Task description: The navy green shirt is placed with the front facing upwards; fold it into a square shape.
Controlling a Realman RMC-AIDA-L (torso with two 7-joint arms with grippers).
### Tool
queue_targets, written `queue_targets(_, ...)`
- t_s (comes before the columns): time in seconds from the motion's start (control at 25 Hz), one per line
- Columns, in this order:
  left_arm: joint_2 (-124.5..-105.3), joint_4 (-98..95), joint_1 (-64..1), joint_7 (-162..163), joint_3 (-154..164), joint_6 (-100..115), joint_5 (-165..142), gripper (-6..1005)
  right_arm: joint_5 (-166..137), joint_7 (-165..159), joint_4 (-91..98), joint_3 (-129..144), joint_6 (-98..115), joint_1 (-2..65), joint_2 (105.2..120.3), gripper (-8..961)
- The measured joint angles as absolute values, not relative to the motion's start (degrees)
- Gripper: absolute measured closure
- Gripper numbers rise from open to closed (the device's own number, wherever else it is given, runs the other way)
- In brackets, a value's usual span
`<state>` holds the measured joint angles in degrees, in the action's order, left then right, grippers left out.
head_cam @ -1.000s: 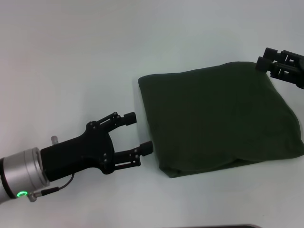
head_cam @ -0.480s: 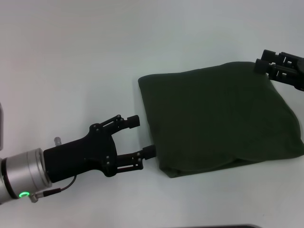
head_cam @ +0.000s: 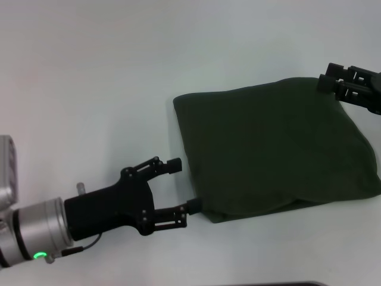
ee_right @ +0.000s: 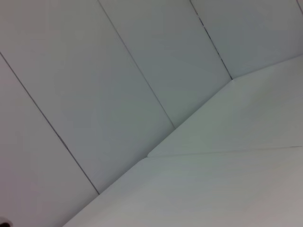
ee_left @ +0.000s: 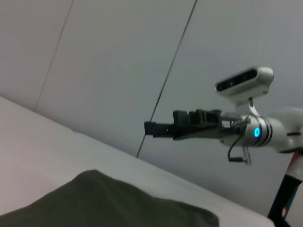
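Looking down from the head camera, I read the scene like this:

Shirt: the navy green shirt (head_cam: 274, 149) lies folded into a rough square on the white table (head_cam: 89, 77), right of centre, plain green side up, no lettering showing.
Left arm: I have the left gripper (head_cam: 186, 185) low at the near-left corner of the fold, fingers spread apart and holding nothing; the lower fingertip (head_cam: 194, 205) is right at the cloth's near-left edge, the upper one just beside the left edge.
Right arm: the right gripper (head_cam: 329, 79) sits at the far-right corner of the shirt, over its edge; it is open.
Left wrist view: a hump of green cloth in the foreground, the right gripper (ee_left: 150, 127) beyond it, above the table.
Right wrist view: only pale wall panels (ee_right: 118, 71) and table surface.
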<state>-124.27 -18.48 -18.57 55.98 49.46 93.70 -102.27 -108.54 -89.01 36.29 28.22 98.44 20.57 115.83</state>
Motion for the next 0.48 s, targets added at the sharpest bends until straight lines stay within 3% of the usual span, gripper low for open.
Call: queue_targets(0.48,-124.64,-11.4,-20.0,44.4,49.6,84.6,-99.3,95,-108.5,-89.9,36.3,28.1,98.6,20.8,115.83,205)
